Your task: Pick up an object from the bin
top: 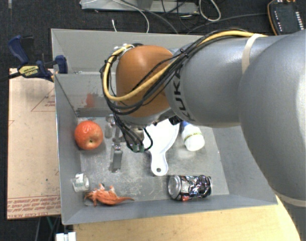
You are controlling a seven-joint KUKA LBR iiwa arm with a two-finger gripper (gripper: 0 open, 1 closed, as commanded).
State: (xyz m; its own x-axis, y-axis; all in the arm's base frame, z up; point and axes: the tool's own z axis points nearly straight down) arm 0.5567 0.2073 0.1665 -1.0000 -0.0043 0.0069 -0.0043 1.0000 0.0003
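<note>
Pretty much the only readable bit is the black "KUKA" lettering running down the grey arm (218, 84), partly hidden behind the cables (179, 59), and the print on the crushed can (189, 187) is too scrunched to make out.

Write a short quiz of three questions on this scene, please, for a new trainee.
1. True or false: in the view, the red apple lies left of the gripper.
2. Which lies nearest the view's lower edge? A) orange toy lizard B) white bottle C) white spatula
3. Fill in: the crushed can lies to the ___ of the lizard.
Key: 1 true; 2 A; 3 right.
</note>
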